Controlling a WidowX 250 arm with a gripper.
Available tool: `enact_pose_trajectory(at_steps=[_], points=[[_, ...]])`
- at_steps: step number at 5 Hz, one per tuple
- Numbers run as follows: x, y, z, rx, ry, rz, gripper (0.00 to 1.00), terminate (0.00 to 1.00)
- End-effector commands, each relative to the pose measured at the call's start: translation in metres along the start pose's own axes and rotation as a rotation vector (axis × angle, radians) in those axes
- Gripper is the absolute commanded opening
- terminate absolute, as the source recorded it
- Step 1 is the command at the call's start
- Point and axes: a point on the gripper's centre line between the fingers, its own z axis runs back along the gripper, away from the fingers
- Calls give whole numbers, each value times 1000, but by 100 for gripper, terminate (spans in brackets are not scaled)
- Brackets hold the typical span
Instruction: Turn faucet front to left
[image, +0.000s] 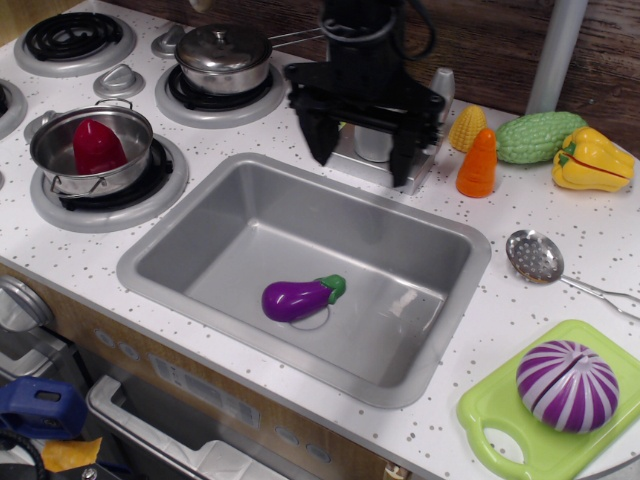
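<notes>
Lining up on the faucet (374, 146) is the step in hand, by the look of it. The black gripper (361, 158) is hung right in front of it at the back rim of the sink (190, 228), w/ both fingers spread wide and nothing held between them. Most of the faucet is blocked from view — only a bit of the stubby silver body, a corner of the base plate and the top of the lever (441, 84) behind the gripper's right side can be made out. The spout can't be seen, so which way it's pointing can't be told.

To do this well, the fingers should prob be dropped so the body or spout pipe sits between them, then closed firmly before any turning is tried. The sweep should be kept centred on the faucet's own axis — otherwise the base could get dragged or the grip could slip off the smooth metal. The orange carrot (478, 164) and yellow corn (467, 127) are parked just beside the base, so they could get bumped.

Containers:
- sink: one purple eggplant (300, 297) lying on the bottom, otherwise bare
- open pot (48, 146) on the front-left burner: a red piece (96, 144) inside, can't be IDed for sure
- lidded pot (221, 55) at the back: contents hidden
- green cutting board (487, 412) at the front right: a purple striped onion (567, 384) on it
</notes>
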Motion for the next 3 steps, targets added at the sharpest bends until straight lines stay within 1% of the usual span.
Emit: enact_pose_trajectory(at_steps=[1, 2, 3], points=[[25, -6, 13, -16, -105, -36, 100, 0], [38, -1, 13, 13, -133, -83, 100, 0], [48, 9, 15, 25, -144, -121, 100, 0]])
